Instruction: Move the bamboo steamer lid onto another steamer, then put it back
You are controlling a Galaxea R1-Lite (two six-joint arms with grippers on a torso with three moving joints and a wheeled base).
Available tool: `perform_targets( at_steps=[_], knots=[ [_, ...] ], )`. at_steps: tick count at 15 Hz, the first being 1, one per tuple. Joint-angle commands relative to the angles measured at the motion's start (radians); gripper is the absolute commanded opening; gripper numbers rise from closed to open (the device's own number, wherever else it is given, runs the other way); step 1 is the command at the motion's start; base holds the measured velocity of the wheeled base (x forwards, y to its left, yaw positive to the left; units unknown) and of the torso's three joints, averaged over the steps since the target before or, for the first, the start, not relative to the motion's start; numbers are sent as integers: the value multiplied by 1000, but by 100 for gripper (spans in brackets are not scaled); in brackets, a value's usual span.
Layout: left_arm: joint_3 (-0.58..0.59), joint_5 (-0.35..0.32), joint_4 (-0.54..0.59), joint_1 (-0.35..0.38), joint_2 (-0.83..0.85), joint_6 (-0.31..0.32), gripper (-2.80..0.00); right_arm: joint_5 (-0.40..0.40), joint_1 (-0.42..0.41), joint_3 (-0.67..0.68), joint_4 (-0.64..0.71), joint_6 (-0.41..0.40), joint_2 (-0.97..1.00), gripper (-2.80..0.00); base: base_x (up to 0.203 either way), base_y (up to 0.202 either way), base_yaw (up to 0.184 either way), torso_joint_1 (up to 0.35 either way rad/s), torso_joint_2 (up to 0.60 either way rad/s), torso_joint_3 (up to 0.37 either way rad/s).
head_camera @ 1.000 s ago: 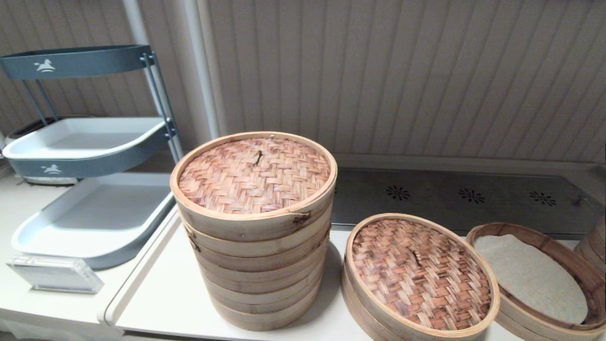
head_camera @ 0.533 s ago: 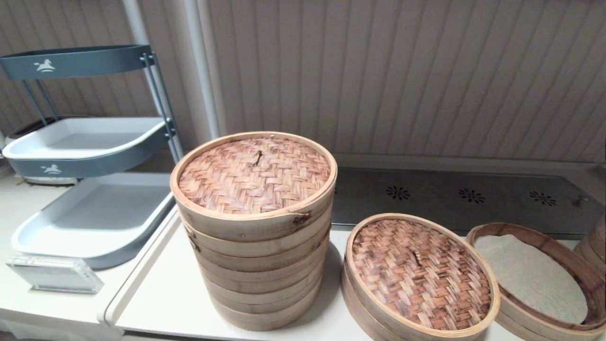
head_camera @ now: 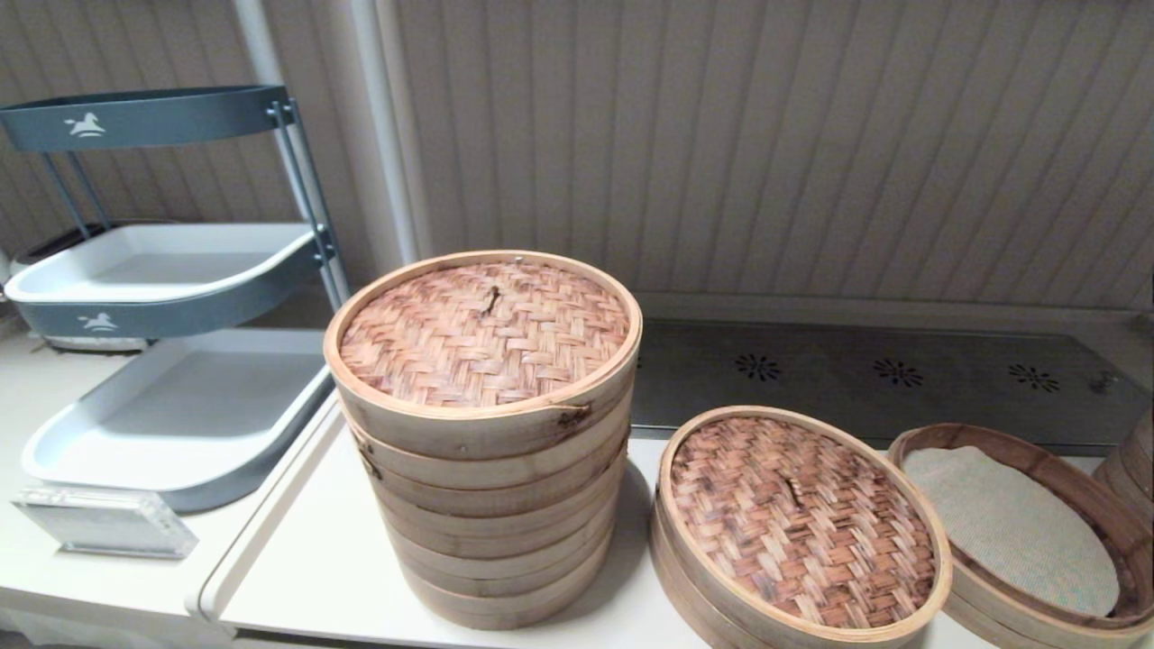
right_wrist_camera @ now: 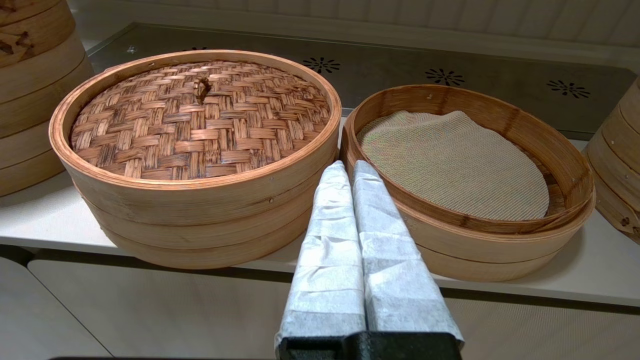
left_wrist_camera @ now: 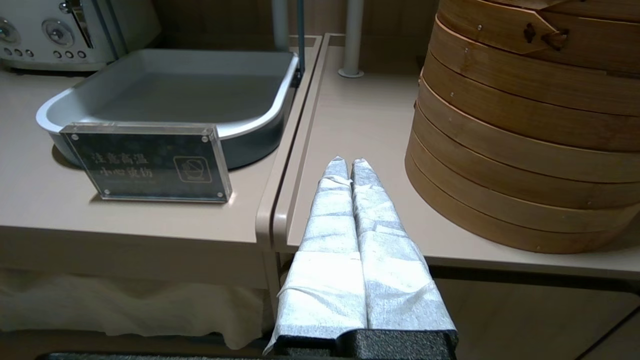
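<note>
The brown woven bamboo steamer lid (right_wrist_camera: 200, 117) sits on its basket, just beside the cloth-lined shallow bamboo steamer (right_wrist_camera: 467, 165); the right gripper (right_wrist_camera: 345, 170), fingers pressed together, hangs before their gap, touching neither

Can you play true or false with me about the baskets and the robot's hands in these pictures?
1. The bamboo steamer lid sits on a low basket beside the tall stack. True.
2. The open steamer has a blue plate inside. False: it holds a beige cloth liner.
3. The right gripper is holding the lid. False: its fingers are pressed together, holding nothing, in front of the gap between the two low baskets.
4. The left gripper is shut, over the table edge near the tall stack. True.
5. The tall stack has no lid. False: a woven lid covers it.
</note>
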Motion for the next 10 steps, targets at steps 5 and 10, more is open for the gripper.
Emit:
perform_targets(
  at_steps=[5,10],
  knots=[
    [25,-1,-1,0,-2,0,-280,0,0,23,-1,1,1,-280,0,0,0,0,0,0],
    [25,1,-1,0,-2,0,-280,0,0,23,-1,1,1,-280,0,0,0,0,0,0]
  ],
)
